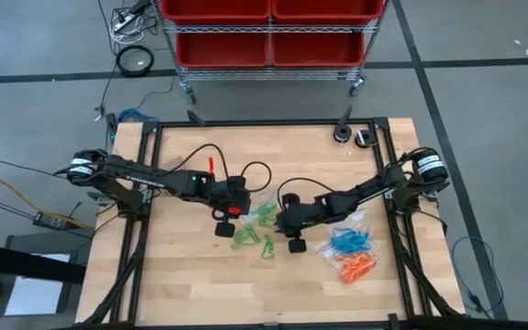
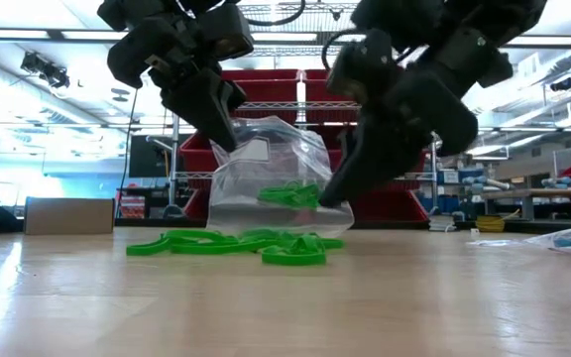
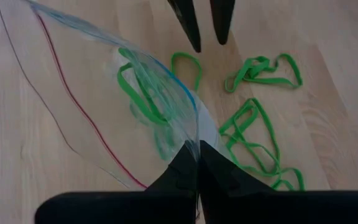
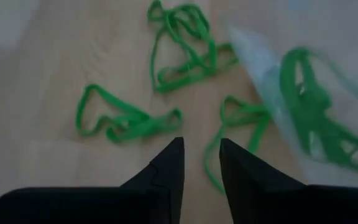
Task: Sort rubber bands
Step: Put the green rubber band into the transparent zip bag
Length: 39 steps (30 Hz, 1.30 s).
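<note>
Rubber bands (image 3: 253,134): bagging the green ones
Your left end effector (image 3: 197,163) pinches the clear bag (image 3: 104,93); lower your empty, parted right end effector (image 4: 201,155) onto one loose loop.

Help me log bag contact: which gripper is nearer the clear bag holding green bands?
Left. The left gripper is shut on the clear bag's edge, holding it up; the right gripper hangs beside it over loose green bands, holding nothing.

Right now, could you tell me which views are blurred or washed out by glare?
Right wrist view: the clear bag is smeared, its green rubber bands soft. Low view: bright backlight leaves both arms as silhouettes. Left wrist view: sharp; the left hand pinches the bag. High view: evenly lit.
</note>
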### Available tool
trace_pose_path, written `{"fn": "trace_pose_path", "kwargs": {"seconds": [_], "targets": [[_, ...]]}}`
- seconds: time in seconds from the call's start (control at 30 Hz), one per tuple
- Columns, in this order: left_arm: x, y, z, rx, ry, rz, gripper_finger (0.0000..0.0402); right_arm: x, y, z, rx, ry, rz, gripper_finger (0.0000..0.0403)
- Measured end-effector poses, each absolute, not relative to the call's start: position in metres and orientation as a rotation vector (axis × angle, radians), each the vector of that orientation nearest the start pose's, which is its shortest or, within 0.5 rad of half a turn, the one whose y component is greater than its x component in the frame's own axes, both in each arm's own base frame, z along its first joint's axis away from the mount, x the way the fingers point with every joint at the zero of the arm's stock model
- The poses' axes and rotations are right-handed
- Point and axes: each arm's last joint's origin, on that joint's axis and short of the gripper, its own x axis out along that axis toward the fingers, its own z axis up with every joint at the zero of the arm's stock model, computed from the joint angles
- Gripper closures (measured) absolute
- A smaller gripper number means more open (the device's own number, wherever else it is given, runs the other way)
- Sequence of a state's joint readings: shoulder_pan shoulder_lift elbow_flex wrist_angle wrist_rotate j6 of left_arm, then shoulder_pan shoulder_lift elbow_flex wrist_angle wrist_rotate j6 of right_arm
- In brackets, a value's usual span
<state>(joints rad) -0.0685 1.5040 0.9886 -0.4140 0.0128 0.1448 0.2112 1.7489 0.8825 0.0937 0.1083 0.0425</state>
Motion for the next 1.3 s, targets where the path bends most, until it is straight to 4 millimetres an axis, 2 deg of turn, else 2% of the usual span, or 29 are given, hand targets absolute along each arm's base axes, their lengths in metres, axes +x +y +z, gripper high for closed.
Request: {"fn": "trace_pose_path", "kwargs": {"seconds": [0.17, 0.43, 0.5, 0.63, 0.73, 0.97, 1.13, 1.3], "targets": [[0.302, -0.021, 0.221, 0.16, 0.922, -0.142, 0.0393, 0.332, 0.057, 0.127, -0.081, 0.881, 0.053, 0.0309], [0.302, -0.021, 0.221, 0.16, 0.921, -0.143, 0.0393, 0.341, 0.045, 0.108, -0.039, 0.898, 0.069, 0.0314], [0.302, -0.021, 0.221, 0.16, 0.922, -0.143, 0.0393, 0.342, 0.045, 0.104, -0.032, 0.903, 0.08, 0.0329], [0.302, -0.021, 0.221, 0.159, 0.922, -0.144, 0.0393, 0.344, 0.047, 0.101, -0.034, 0.89, 0.089, 0.0389], [0.302, -0.021, 0.221, 0.16, 0.923, -0.144, 0.0393, 0.344, 0.051, 0.103, -0.035, 0.877, 0.098, 0.0397], [0.302, -0.021, 0.221, 0.156, 0.925, -0.15, 0.0393, 0.331, 0.07, 0.128, -0.026, 0.868, 0.177, 0.0403], [0.302, -0.022, 0.221, 0.154, 0.922, -0.154, 0.0393, 0.321, 0.084, 0.175, -0.029, 0.715, 0.199, 0.0403], [0.303, -0.022, 0.221, 0.154, 0.913, -0.154, 0.0393, 0.313, 0.083, 0.221, -0.046, 0.514, 0.183, 0.0403]]}}
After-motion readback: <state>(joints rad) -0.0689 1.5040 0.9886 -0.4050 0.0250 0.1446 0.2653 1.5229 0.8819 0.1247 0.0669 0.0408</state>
